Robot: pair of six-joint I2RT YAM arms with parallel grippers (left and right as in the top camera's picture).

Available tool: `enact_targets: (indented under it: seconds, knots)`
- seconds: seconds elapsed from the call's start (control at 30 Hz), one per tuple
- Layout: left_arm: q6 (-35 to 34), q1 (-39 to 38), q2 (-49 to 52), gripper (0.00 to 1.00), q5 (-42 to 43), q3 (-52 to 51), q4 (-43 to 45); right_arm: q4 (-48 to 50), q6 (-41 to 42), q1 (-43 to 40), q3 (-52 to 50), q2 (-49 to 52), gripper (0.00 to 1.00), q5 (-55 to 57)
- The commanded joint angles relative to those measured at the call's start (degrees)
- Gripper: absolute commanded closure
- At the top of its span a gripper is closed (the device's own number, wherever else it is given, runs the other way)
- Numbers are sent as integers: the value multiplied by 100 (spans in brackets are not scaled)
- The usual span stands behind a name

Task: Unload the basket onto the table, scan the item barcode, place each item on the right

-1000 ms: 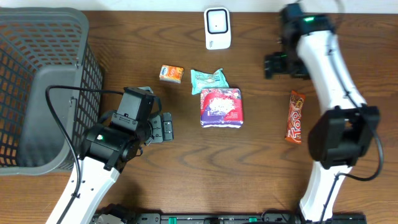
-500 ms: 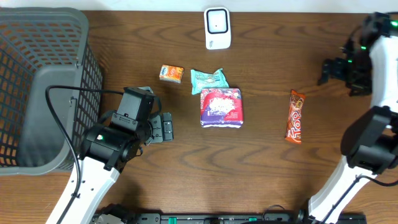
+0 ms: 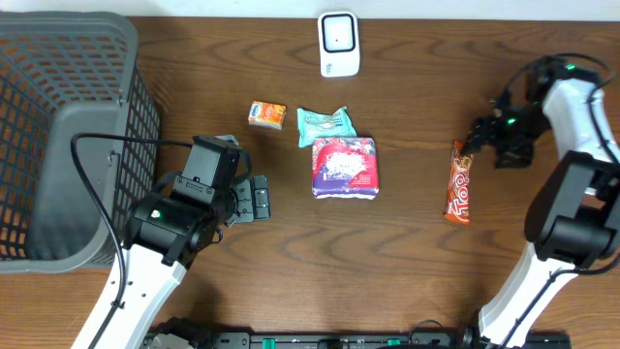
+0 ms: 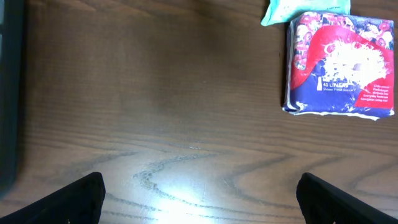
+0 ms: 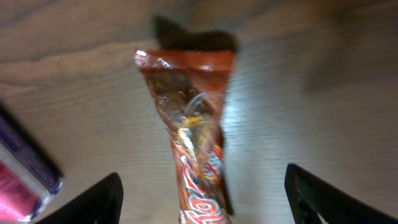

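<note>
**Right arm hovers by the candy bar**

The candy bar [image 3: 459,181] lies flat on the brown tabletop [image 3: 407,262], on the right side. It is long and thin, with a red and orange wrapper. One end points to the far edge and the other end points to the near edge.

The right end effector [image 5: 202,186] is just past the far end of the candy bar. In the right wrist view its two fingers [image 5: 93,199] stand wide apart, with the bar showing between them. They do not touch the bar. It holds nothing. That view is blurry, so I cannot read the small print on the wrapper.

The left end effector [image 3: 262,198] sits on the left side, well above the tabletop. Its fingers are as wide apart as can be, and it holds nothing too. It points at bare tabletop, not at the purple and red pack [image 3: 344,167], which lies flat in the middle, well apart from it.

A small teal packet [image 3: 325,124] touches the far edge of the purple and red pack. A little orange packet [image 3: 266,114] lies just to the left of the teal one.

The white scanner [image 3: 338,44] stands at the far edge of the tabletop, in the middle. It is well apart from the candy bar.

A big grey basket [image 3: 97,58] fills the far left corner. I cannot tell if anything is inside it.
</note>
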Motion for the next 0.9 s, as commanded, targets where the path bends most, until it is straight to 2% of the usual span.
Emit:
enact_targets:
  seconds: [0.0, 0.1, 0.27, 0.37, 0.4, 0.53, 0.57, 0.63, 0.67, 0.73, 0.8, 0.87]
  knots:
    - [74, 26, 11, 2, -28, 7, -15, 330, 109, 199, -387, -35, 22, -125]
    - [74, 26, 11, 2, -28, 7, -15, 662, 234, 361, -645, -35, 34, -105]
    - [74, 26, 11, 2, -28, 7, -15, 772, 387, 608, -756, -35, 66, -109]
    - [74, 26, 11, 2, -28, 7, -15, 734, 389, 789, -750, -35, 96, -164]
    - [74, 26, 11, 2, -28, 7, -15, 713, 428, 855, -750, -35, 99, -173]
    - [74, 26, 11, 2, -28, 7, -15, 704, 514, 1152, -750, -35, 99, -131]
    - [74, 26, 11, 2, -28, 7, -15, 715, 516, 1233, -750, -35, 96, -37]
    - [74, 26, 11, 2, -28, 7, -15, 730, 516, 1386, -750, -35, 82, 221]
    - [74, 26, 11, 2, -28, 7, -15, 734, 516, 1493, -750, -35, 64, 391]
    - [74, 26, 11, 2, -28, 7, -15, 734, 520, 1606, -750, -35, 45, 501]
    - [74, 26, 11, 2, -28, 7, -15, 732, 621, 1690, -750, -35, 36, 501]
    - [74, 26, 11, 2, -28, 7, -15, 723, 717, 1755, -752, -35, 35, 498]
